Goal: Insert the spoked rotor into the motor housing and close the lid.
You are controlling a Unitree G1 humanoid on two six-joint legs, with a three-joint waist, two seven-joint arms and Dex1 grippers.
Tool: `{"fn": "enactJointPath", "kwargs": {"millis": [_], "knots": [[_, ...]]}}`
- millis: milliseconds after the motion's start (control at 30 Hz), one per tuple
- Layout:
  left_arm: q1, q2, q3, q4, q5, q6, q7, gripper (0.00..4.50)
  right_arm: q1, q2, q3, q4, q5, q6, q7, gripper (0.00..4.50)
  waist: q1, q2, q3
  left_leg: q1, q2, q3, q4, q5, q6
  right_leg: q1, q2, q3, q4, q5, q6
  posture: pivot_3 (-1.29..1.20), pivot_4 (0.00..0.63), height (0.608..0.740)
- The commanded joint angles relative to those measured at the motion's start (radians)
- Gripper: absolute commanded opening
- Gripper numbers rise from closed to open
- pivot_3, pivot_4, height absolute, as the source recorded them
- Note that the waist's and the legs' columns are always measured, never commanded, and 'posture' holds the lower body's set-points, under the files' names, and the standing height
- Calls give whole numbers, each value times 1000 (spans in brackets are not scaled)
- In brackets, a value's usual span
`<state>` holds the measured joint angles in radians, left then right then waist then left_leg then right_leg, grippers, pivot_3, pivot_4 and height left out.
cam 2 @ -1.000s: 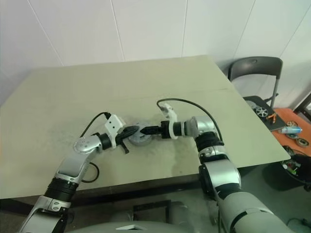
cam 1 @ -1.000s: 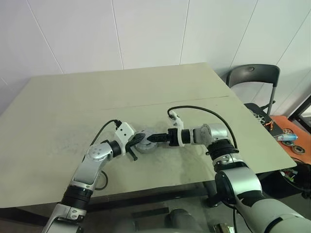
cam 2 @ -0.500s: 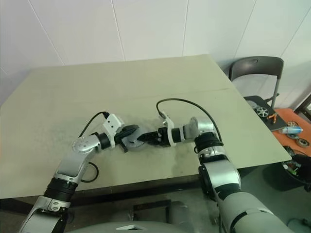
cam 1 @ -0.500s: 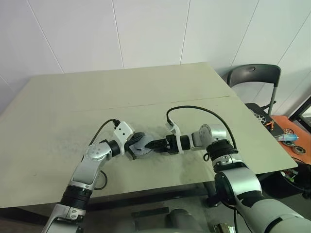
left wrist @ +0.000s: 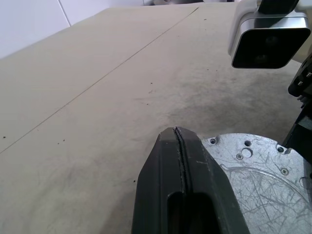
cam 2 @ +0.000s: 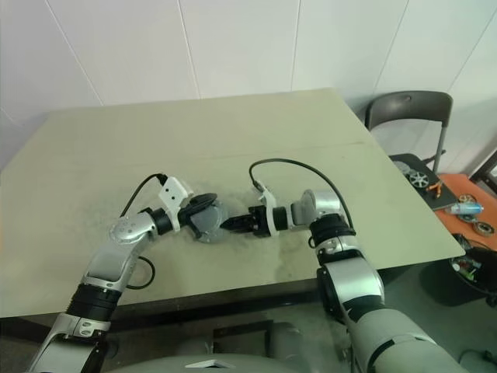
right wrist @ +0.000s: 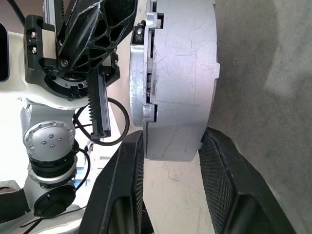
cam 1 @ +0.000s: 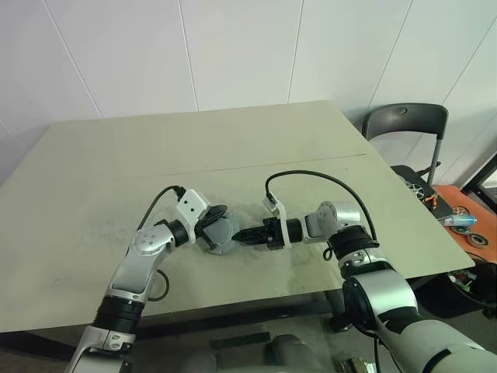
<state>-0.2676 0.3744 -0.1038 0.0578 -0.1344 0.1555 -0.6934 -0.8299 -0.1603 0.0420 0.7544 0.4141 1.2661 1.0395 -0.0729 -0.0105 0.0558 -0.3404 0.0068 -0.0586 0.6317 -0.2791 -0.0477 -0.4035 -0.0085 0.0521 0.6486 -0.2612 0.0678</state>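
Observation:
The motor housing (right wrist: 185, 73) is a squat silver-grey cylinder near the table's front, tipped up off the surface. The lid (left wrist: 253, 170) sits on it, scratched silver face with screws showing. My left gripper (cam 1: 210, 224) is shut with nothing between its fingers (left wrist: 179, 146). They lie across the lid's top face. My right gripper (cam 1: 237, 235) comes in from the right, and its fingers (right wrist: 122, 195) clasp the housing's edge, one on the lid side and one on the underside. The spoked rotor is hidden.
The beige table (cam 1: 194, 140) stretches far behind and to both sides of the arms, and its front edge is close. A dark chair (cam 1: 404, 124) stands past the right corner. Small parts lie on an orange surface (cam 1: 458, 221) beyond the right edge.
The right gripper's fingers have drawn together onto the housing's edge and its wrist has rolled. The housing with the lid has tipped up and shifted slightly left. The left gripper stays on the lid.

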Motion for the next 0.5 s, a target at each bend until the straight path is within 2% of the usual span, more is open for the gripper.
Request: {"fn": "enactJointPath", "kwargs": {"millis": [33,367,433,500], "knots": [[7,0,16,-7,-3,-10,15,0,-4,15,16,-26,7,-27,-10,1300,0,0,0,0,0,0,0,0,0,0,0,0,0,0,0,0,0,740],[-11,-9,57,5,-17,-27,78,0,2,30,-10,-19,18,-45,-33,1300,-1,0,0,0,0,0,0,0,0,0,0,0,1,0,0,0,0,740],[-19,-19,80,10,-29,-22,103,0,3,37,-29,-21,35,-49,-27,1300,-1,0,0,0,0,0,0,0,0,0,0,0,1,0,0,0,0,740],[-30,-37,122,13,-46,-10,147,0,-18,52,-105,26,63,-58,-61,1300,1,0,0,0,0,0,0,0,0,-1,0,0,1,0,0,0,0,740]]}}
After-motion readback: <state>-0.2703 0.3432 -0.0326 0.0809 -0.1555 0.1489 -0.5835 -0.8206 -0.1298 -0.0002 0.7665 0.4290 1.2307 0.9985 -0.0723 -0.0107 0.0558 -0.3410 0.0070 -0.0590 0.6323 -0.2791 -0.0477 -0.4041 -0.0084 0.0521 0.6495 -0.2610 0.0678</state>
